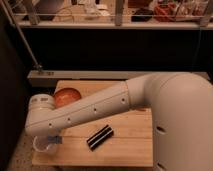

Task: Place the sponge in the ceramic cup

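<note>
Here, nearest you, the cup [40, 146] sits at the table's [127, 147] front-left corner. Your gripper [51, 138], tucked under the arm [95, 107], pinches the sponge [56, 140] just over the cup's right rim. Farther back lie the block [100, 137], then the bowl [66, 96].

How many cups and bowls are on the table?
2. The orange bowl sits back left; the ceramic cup front left, half under the arm, the gripper holding the sponge above it. The arm may hide more.
</note>
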### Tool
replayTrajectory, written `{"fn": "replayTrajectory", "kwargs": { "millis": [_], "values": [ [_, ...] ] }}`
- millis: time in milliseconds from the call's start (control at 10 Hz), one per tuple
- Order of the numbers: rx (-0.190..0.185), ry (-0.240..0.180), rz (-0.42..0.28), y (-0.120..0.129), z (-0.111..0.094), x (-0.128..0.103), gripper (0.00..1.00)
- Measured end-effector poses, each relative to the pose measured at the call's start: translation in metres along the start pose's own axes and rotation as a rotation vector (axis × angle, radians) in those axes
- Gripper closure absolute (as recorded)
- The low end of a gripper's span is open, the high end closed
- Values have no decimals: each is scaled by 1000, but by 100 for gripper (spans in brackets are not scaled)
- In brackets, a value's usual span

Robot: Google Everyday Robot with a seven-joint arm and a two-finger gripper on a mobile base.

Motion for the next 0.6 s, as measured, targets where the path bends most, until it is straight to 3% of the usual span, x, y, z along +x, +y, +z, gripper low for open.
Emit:
{"fn": "replayTrajectory", "kwargs": {
  "millis": [500, 600],
  "values": [
    [19, 1, -23, -21, 3, -8, 97],
    [21, 3, -22, -21, 3, -8, 92]
  ]
}}
